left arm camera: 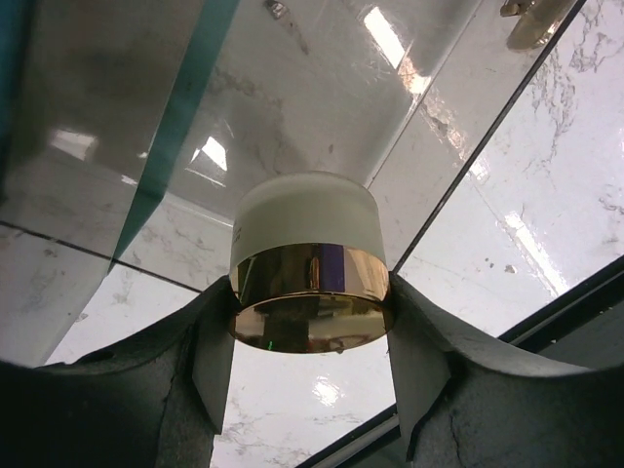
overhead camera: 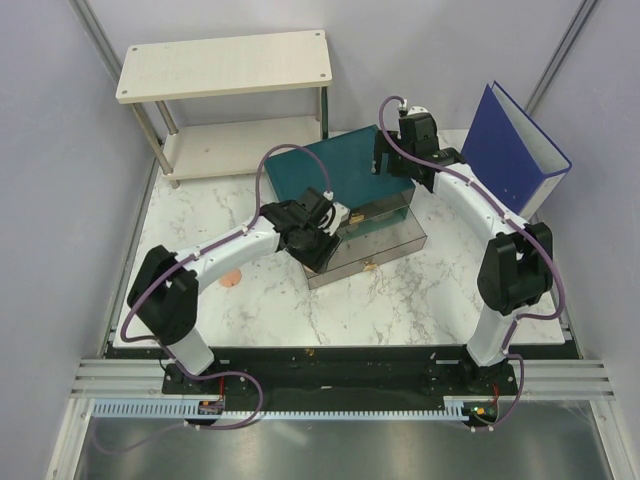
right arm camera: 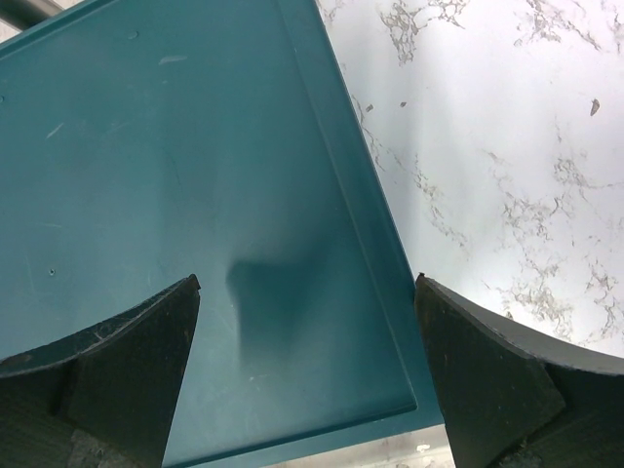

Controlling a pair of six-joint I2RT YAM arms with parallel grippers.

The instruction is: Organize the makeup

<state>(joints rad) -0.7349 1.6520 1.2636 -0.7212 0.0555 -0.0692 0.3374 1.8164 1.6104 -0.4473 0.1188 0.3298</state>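
1. counter (overhead camera: 400, 300): white marble and carries everything. Both arm bases sit at its near edge.
2. shelf unit (overhead camera: 225, 65): pale, two tiers, in the far-left corner.
3. teal drawer box (overhead camera: 345, 165): centre-far on the counter, just right of the shelf unit, flat top facing up.
4. blue binder (overhead camera: 505, 150): stands upright at far right with its covers splayed, near the box.
5. clear drawer (overhead camera: 385, 240): pulled out of the box front toward the arms. Walls are see-through and the marble shows through them. A gold handle (left arm camera: 531, 21) is on its front.
6. left tool (left arm camera: 310, 331): reaches in from the left and sits over the near-left part of the open drawer. It is pinching the gold-rimmed pot, with one finger (left arm camera: 210, 351) on each side of the gold band.
7. right tool (right arm camera: 307, 292): hangs above the box's teal top by its right edge. Fingers are spread wide with nothing between them. Its shadow falls on the teal surface, with bare marble off to the right.
8. gold-rimmed pot (left arm camera: 310, 263): round, with a shiny gold band and a frosted pale body beyond it. It is held in the left tool over the clear drawer. Can't tell whether it touches the drawer floor.
9. peach-pink disc (overhead camera: 232, 279): small and round, lying flat on the counter. It is beside the left arm's forearm, left of the drawer and well apart from it. No tool is on it.
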